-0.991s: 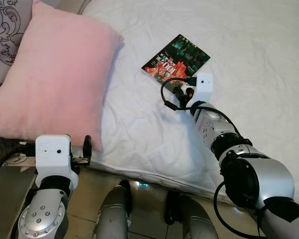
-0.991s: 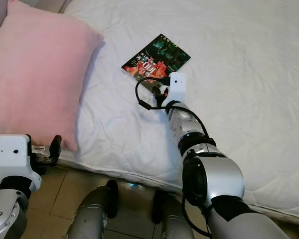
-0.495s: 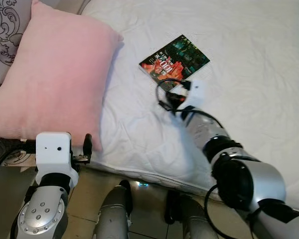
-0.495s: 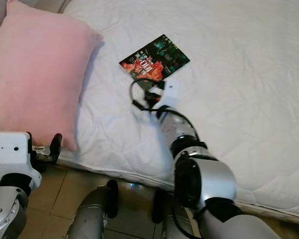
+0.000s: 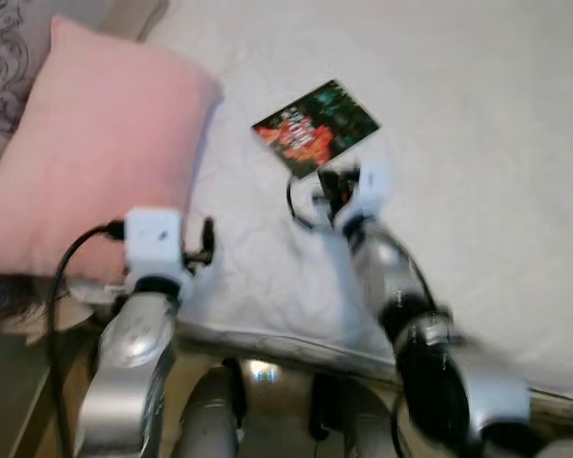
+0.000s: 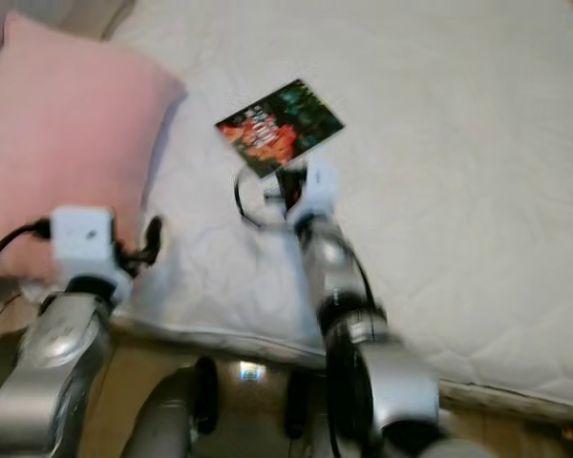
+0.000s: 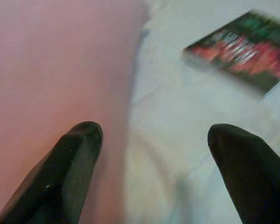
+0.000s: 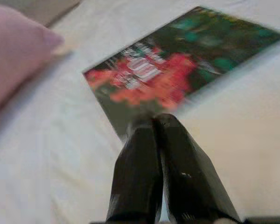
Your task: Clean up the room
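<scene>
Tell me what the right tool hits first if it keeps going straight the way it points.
Most likely the near edge of the glossy red-and-green book lying on the white quilted mattress; the right tool already looks almost on it, though blur hides contact.

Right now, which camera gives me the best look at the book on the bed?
The right wrist view: the book looms large just past the right gripper. Both eye views show it small and blurred; the left wrist view catches part of it.
</scene>
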`<state>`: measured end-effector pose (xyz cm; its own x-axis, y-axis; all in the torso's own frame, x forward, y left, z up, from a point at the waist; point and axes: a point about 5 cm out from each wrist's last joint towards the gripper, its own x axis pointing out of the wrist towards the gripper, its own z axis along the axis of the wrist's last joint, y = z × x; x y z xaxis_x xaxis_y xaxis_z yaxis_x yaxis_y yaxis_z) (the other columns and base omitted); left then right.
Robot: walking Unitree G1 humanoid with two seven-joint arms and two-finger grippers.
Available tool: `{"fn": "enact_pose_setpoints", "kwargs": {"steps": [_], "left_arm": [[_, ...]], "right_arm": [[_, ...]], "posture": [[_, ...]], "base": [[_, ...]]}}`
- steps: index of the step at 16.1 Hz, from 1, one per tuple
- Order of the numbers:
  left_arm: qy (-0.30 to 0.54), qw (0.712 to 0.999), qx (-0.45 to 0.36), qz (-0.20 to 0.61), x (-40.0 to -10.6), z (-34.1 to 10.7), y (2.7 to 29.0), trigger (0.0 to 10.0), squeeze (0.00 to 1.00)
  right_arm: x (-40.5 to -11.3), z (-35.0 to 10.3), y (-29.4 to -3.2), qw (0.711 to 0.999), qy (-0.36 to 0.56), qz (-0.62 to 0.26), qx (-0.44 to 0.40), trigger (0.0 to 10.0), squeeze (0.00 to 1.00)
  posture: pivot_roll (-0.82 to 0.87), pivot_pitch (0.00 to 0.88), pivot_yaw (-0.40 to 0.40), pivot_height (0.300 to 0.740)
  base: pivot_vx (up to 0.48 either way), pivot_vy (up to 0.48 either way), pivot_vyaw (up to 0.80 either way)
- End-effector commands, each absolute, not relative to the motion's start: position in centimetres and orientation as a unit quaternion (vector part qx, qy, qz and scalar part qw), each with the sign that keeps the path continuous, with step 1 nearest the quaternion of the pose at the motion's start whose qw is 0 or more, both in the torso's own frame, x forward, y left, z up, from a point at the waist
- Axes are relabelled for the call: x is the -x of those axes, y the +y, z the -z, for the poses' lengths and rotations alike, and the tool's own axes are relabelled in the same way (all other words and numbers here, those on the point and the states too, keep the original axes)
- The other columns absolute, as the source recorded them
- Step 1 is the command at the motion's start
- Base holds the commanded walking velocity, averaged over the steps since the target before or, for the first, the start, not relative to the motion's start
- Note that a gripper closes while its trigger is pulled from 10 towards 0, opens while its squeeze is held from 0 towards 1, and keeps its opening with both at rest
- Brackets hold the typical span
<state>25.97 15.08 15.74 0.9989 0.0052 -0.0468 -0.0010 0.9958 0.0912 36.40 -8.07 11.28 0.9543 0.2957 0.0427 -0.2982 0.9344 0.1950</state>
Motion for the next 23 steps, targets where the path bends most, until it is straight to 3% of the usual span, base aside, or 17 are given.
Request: {"fn": "enact_pose_setpoints", "kwargs": {"steps": [1,2,3,4,10,18,23], "left_arm": [[0.027,0.999,-0.040,0.014,-26.5,-15.1,14.5,10.0,0.00],[0.014,0.999,-0.035,0.032,-28.1,-15.1,13.6,10.0,0.00],[0.006,0.999,-0.032,0.041,-28.9,-15.2,13.1,10.0,0.00],[-0.002,0.998,-0.028,0.054,-29.4,-15.5,12.6,10.0,0.00],[0.002,0.996,-0.032,0.089,-31.2,-13.9,11.2,10.0,0.00],[-0.003,0.996,-0.054,0.077,-32.2,-13.1,11.5,10.0,0.00],[0.016,0.999,-0.006,0.046,-32.5,-12.3,12.7,10.0,0.00]], "right_arm": [[-36.1,-11.9,-8.3,0.985,-0.044,-0.152,-0.072,0.0,0.00],[-35.2,-11.6,-10.0,0.990,-0.068,-0.117,-0.051,1.9,0.00],[-34.7,-11.5,-11.0,0.992,-0.082,-0.095,-0.025,10.0,0.00],[-33.6,-11.3,-12.2,0.993,-0.100,-0.066,-0.007,10.0,1.00],[-27.9,-9.2,-18.5,0.989,-0.093,0.107,0.038,10.0,1.00],[-28.8,-9.8,-17.7,0.993,-0.073,0.093,-0.030,10.0,1.00],[-29.2,-10.1,-17.6,0.989,-0.071,0.081,-0.100,10.0,1.00]], "posture": [[0.12,0.093,-0.048,0.740],[0.08,0.048,-0.037,0.740],[0.06,0.029,-0.030,0.740],[0.03,0.009,-0.017,0.740],[-0.02,0.000,0.025,0.740],[-0.02,0.000,0.017,0.740],[-0.02,0.000,0.019,0.740]], "base": [[0.000,0.000,0.00],[0.000,0.000,0.00],[0.000,0.000,0.00],[0.000,0.000,0.00],[0.000,0.000,0.00],[0.000,0.000,0.00],[0.000,0.000,0.00]]}}
